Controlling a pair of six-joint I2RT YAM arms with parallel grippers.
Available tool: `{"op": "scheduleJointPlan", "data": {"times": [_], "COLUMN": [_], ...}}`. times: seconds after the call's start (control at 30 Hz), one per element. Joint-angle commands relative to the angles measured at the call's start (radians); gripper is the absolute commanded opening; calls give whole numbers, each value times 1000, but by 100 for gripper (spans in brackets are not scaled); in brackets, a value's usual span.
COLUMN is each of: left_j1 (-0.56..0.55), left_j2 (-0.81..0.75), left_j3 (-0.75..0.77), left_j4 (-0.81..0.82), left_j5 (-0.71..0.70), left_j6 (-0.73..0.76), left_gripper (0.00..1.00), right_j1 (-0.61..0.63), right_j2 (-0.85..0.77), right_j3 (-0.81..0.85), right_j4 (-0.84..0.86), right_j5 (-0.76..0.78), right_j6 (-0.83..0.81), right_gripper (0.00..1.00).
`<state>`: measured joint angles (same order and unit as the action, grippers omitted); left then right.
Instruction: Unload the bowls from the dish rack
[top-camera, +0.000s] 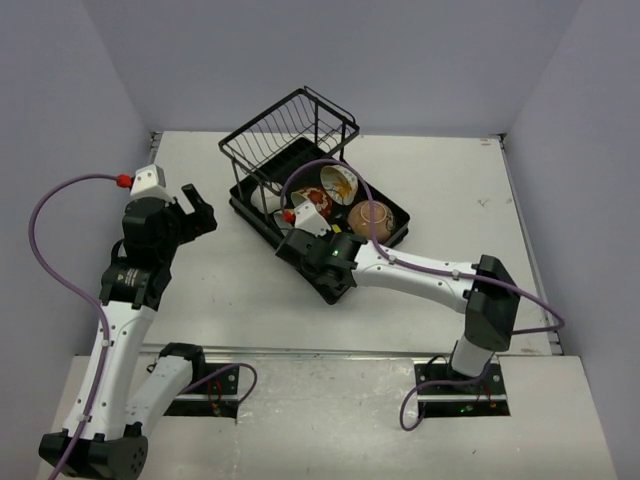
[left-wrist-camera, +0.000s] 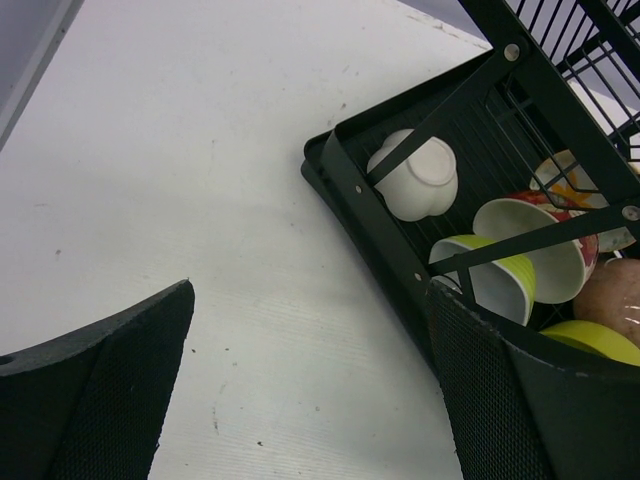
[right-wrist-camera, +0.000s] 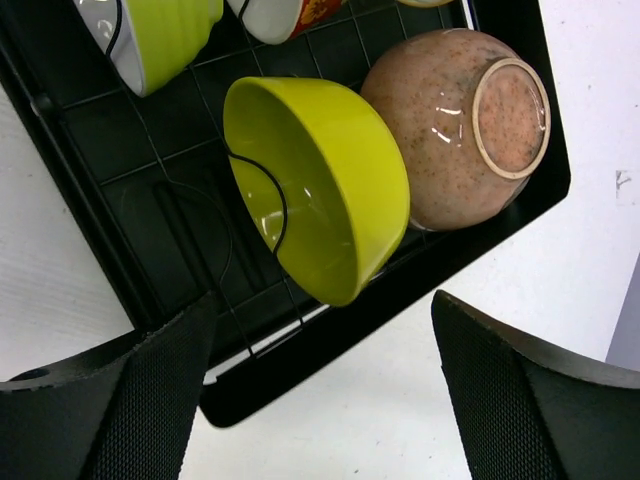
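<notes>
Black padded fingers spread wide on both arms, bowls all sitting in the rack

Left gripper (top-camera: 198, 210) hangs over the bare white table (top-camera: 200, 300), left of the dish rack (top-camera: 250, 212), fingers apart with nothing between them. Its wrist cam catches a white bowl (left-wrist-camera: 415, 178) bottom-up near the rack's corner, then a lime-green bowl (left-wrist-camera: 495, 285) on its side under a crossbar. Wire basket (top-camera: 290, 130) is raised over the rack's far end, and a patterned bowl (top-camera: 340, 183) sits just below it. Right gripper (right-wrist-camera: 322, 310) is over the rack's near end, fingers apart and gripping nothing, with a second lime bowl (right-wrist-camera: 320, 185) tipped on its side just beyond them, leaning on an upside-down speckled brown bowl (right-wrist-camera: 455, 125)
</notes>
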<state>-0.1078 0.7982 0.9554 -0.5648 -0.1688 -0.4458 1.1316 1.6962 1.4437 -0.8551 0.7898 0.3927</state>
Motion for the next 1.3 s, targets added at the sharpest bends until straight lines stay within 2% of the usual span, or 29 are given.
{"op": "scheduleJointPlan", "data": {"times": [0.0,0.27,0.43,0.5,0.53,0.57,0.63,0.67,0.73,1.03,1.27], "left_j1": [-6,-6,-6,-7,-7,-7,-7,-7,-7,-6,-6], "left_j2": [-13,-14,-13,-13,-10,-10,-8,-7,-5,-57,-90], "left_j3": [5,13,3,2,2,2,-1,-3,-4,-73,-139], "left_j4": [5,6,5,9,11,11,17,20,26,72,100], "left_j5": [5,22,23,25,25,25,25,25,28,31,66], "left_j6": [-10,-13,-13,-13,-13,-11,-11,-13,-16,-33,-71], "left_gripper": [96,96,96,95,95,95,96,95,96,96,96], "right_j1": [-4,-78,-118,-131,-135,-138,-138,-136,-136,-121,-98], "right_j2": [37,135,155,163,172,177,186,191,203,244,234], "right_j3": [52,54,43,40,44,47,56,63,78,99,222], "right_j4": [25,60,102,125,125,125,120,114,102,71,-203], "right_j5": [88,215,258,270,272,276,273,273,273,356,413], "right_j6": [11,-17,-69,-89,-92,-94,-95,-91,-78,-88,133], "right_gripper": [87,79,71,64,59,47,34,15,0,0,0]}}
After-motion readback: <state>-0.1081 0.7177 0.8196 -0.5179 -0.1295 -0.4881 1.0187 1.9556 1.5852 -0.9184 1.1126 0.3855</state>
